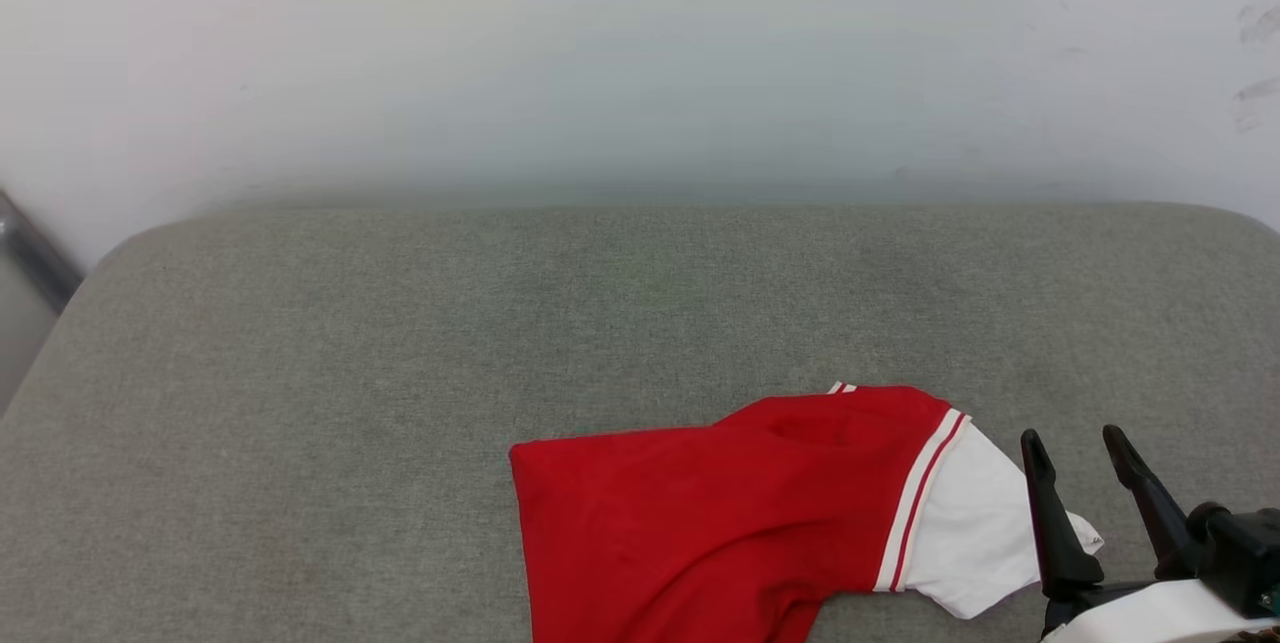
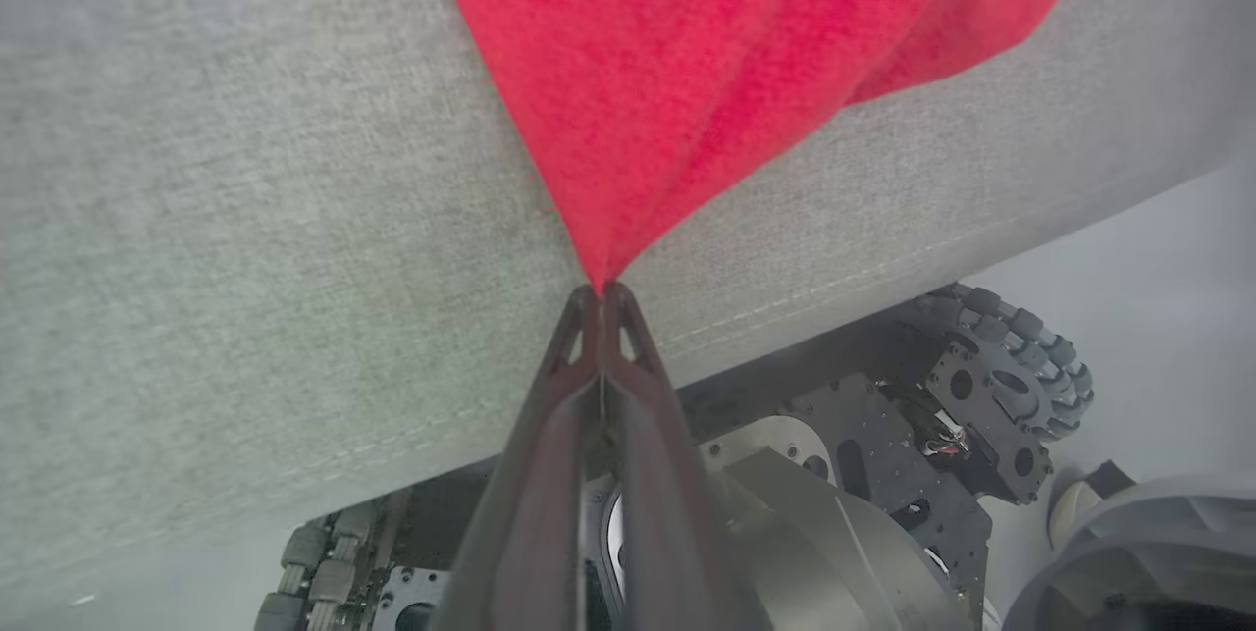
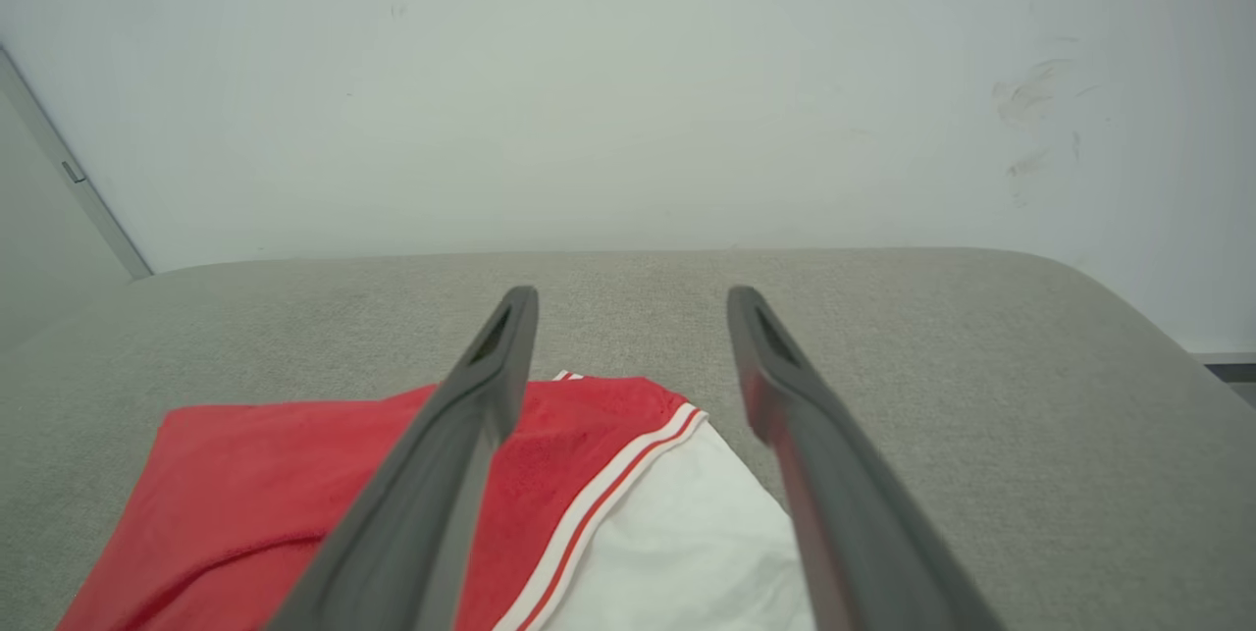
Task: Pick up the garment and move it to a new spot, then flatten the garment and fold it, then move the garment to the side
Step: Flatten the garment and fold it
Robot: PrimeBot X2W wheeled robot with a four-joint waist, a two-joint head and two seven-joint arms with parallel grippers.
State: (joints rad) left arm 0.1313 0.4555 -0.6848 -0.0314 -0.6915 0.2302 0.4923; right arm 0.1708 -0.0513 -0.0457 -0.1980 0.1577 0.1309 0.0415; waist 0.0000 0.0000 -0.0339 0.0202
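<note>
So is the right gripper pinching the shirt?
No, the right gripper has its two fingers wide apart over the shirt, with nothing clamped between them.

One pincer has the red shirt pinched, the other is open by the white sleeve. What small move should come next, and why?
Probably the left pincer should let go of the red cloth and grip it again. The right pincer stands open by the white sleeve, while the left pincer is shut on the red edge of the garment; a fresh grip would likely help spread it flat.

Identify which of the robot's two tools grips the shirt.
The left tool, shut on the shirt; the right tool stands open, holding nothing.
</note>
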